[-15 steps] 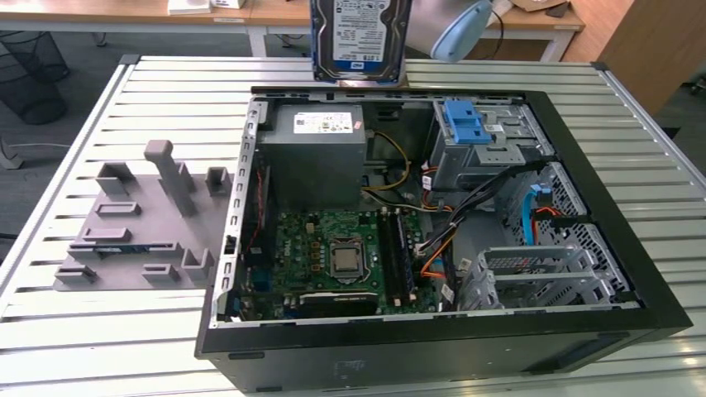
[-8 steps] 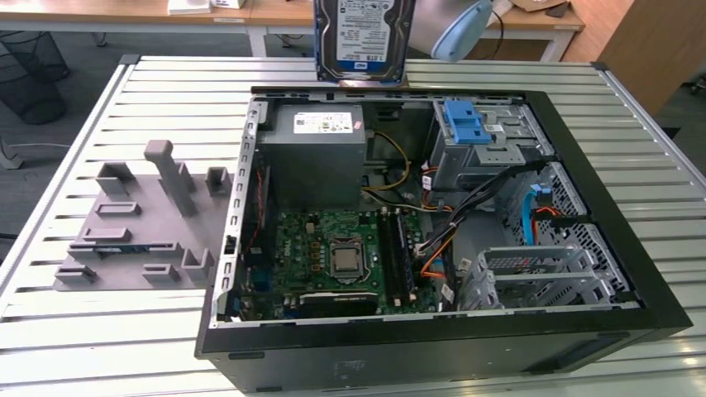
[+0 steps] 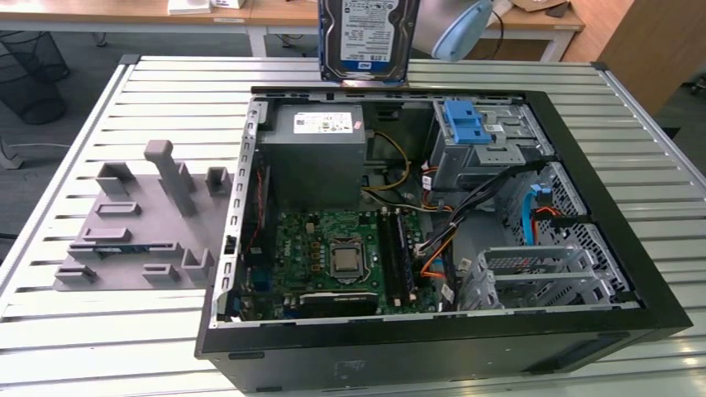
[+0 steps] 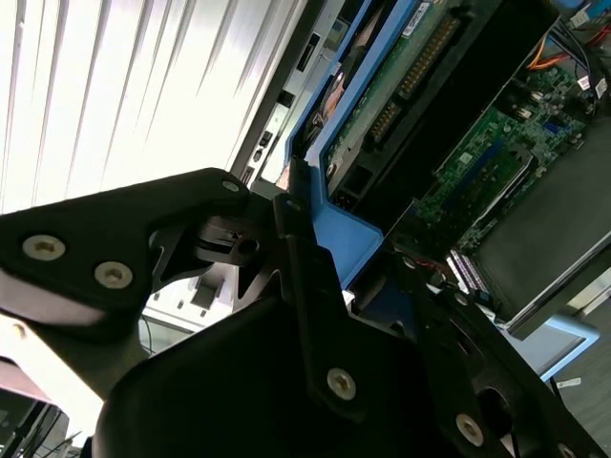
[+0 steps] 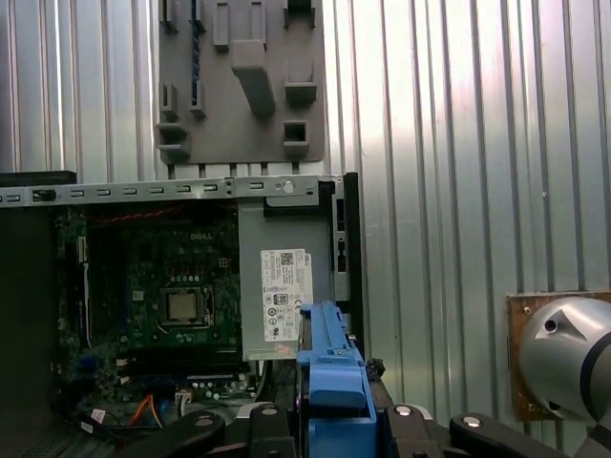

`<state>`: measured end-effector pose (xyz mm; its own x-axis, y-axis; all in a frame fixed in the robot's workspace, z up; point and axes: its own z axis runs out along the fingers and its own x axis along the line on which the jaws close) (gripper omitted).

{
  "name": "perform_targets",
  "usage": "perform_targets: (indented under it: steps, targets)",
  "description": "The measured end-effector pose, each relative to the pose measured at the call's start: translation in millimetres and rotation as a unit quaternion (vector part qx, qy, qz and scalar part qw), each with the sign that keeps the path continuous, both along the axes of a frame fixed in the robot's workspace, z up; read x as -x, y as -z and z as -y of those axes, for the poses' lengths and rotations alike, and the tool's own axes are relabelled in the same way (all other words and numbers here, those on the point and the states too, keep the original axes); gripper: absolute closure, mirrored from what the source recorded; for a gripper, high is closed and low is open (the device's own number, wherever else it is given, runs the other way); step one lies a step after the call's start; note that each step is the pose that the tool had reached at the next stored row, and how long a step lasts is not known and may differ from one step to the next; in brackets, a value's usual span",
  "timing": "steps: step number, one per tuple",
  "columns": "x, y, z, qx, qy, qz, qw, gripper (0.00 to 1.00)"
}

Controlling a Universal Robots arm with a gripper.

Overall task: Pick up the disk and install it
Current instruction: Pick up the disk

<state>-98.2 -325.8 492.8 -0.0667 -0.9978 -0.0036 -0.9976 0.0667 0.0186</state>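
Note:
The disk (image 3: 369, 37) hangs upright above the far edge of the open computer case (image 3: 617, 273). It is a silver-grey drive whose white and blue label faces the exterior view, with a blue bracket along its lower edge. In the second wrist view my gripper (image 4: 344, 250) has its black fingers (image 4: 296, 239) clamped on the blue bracket of the disk (image 4: 348, 229), whose green circuit side shows. The first wrist view looks down past the bracket (image 5: 334, 382) and gripper (image 5: 334, 425) onto the case.
Inside the case are a grey power supply box (image 3: 320, 149), a motherboard (image 3: 342, 248), a drive bay with a blue latch piece (image 3: 469, 124) and a metal cage (image 3: 541, 277). A grey slotted fixture (image 3: 144, 223) lies on the slatted table (image 3: 165, 83) at the exterior view's left.

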Motion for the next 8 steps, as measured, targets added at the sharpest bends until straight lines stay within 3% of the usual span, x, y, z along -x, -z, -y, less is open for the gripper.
perform_targets:
  steps: [8]
  targets:
    - [-2.1, 0.1, 0.0, 0.0000, 0.000, 0.0000, 1.0000, 0.63]
